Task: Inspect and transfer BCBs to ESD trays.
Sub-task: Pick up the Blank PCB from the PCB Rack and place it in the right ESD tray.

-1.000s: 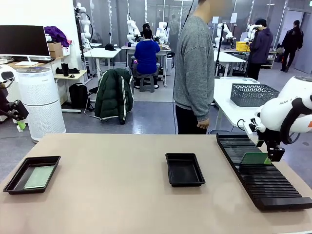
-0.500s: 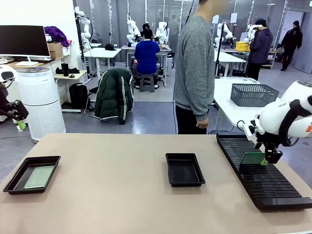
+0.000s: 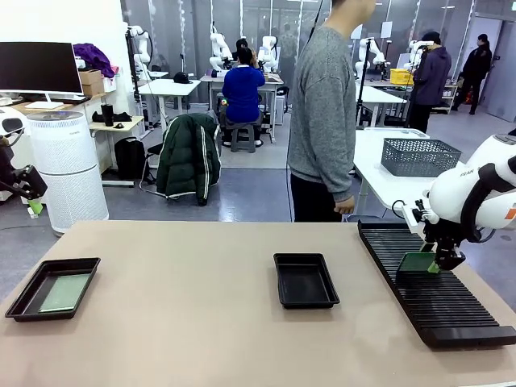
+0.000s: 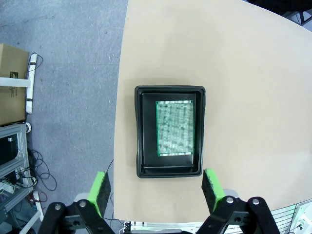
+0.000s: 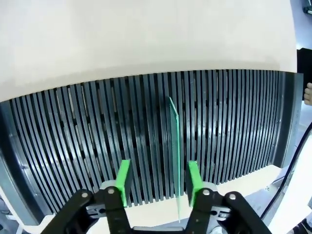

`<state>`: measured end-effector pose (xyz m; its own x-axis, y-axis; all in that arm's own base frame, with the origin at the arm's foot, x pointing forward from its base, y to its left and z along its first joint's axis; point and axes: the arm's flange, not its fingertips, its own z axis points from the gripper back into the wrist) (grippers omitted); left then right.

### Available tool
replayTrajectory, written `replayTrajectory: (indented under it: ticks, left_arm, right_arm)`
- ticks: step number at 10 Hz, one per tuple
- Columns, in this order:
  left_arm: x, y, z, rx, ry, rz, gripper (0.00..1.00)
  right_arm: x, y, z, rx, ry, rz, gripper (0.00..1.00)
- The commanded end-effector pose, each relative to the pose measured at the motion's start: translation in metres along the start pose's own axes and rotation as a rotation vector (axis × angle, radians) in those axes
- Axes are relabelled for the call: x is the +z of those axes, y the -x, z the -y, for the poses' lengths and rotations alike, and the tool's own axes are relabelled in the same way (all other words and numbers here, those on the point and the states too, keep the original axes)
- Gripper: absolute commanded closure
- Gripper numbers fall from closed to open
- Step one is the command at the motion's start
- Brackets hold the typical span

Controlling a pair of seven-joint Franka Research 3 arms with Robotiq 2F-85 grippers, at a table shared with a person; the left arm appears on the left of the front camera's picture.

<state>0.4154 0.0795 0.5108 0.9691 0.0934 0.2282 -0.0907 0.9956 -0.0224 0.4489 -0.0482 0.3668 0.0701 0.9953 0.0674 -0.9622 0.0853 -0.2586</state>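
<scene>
A green BCB [image 5: 174, 141] stands on edge in a slot of the long black rack [image 5: 73, 141]. My right gripper [image 5: 157, 181] straddles it with the jaws still apart; the board is nearer one green pad [image 5: 192, 179] and gaps show on both sides. From the front, that BCB [image 3: 417, 262] is at the right gripper [image 3: 439, 263]. My left gripper [image 4: 156, 190] hangs open high above an ESD tray [image 4: 139, 131] holding a flat BCB [image 4: 174, 127]. This tray [image 3: 24, 292] is at the table's left; a second, empty ESD tray [image 3: 305, 280] sits mid-table.
The slotted rack [image 3: 439, 298] runs along the table's right side. A person [image 3: 322, 113] stands at the far edge, hands off the table. A grey mesh basket [image 3: 419, 156] rests on a white table behind. Bare tabletop lies between the two trays.
The right gripper has sunk a little toward the rack and its jaws have narrowed around the standing board. The left arm has not moved.
</scene>
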Motion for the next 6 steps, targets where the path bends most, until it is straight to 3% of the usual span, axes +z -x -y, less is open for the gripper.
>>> replayTrajectory:
  ticks: [1, 6]
  left_arm:
    - [-0.0029, 0.0017, -0.0007, -0.002, -0.001, 0.012, 0.00]
    - [-0.0029, 0.0017, -0.0007, -0.002, -0.001, 0.012, 0.00]
  right_arm:
    - [-0.0057, 0.0089, -0.0033, 0.007, 0.038, 0.025, 0.46]
    - [-0.0090, 0.0088, -0.0025, -0.001, 0.051, 0.045, 0.73]
